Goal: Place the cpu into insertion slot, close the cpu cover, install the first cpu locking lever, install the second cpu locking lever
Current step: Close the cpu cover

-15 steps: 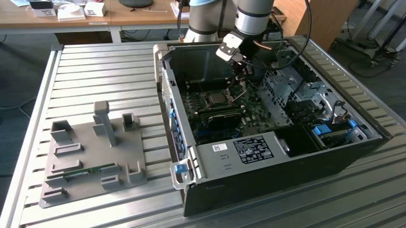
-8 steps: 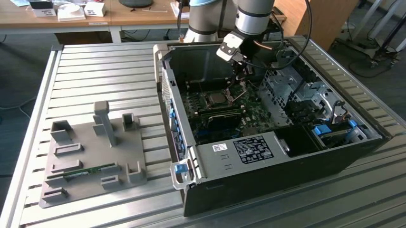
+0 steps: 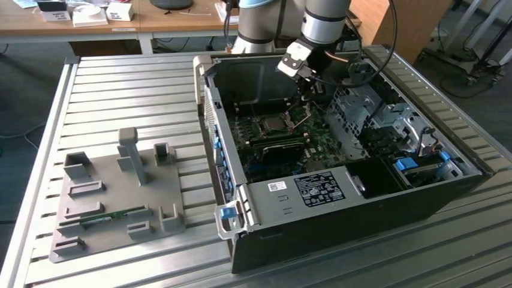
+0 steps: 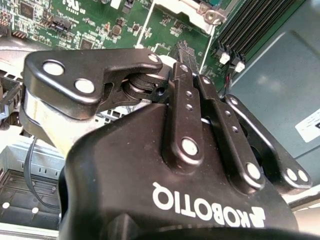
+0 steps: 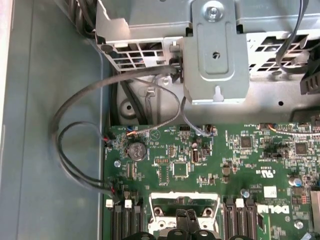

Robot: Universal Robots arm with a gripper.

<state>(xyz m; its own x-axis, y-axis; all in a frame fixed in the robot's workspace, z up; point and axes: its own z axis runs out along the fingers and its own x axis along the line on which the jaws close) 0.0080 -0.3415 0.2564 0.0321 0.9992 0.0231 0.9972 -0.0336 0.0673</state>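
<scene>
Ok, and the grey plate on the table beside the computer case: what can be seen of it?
The grey plate lies flat on the slatted metal table, at the exterior view's left of the open computer case and apart from it. It looks like matt plastic. Upright posts and low brackets of the same grey rise from it. A narrow green circuit strip lies in one holder.

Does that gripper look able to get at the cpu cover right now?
Probably yes: the gripper hangs inside the open computer case, close above the cpu cover, and in the first wrist view nothing lies between them.
</scene>
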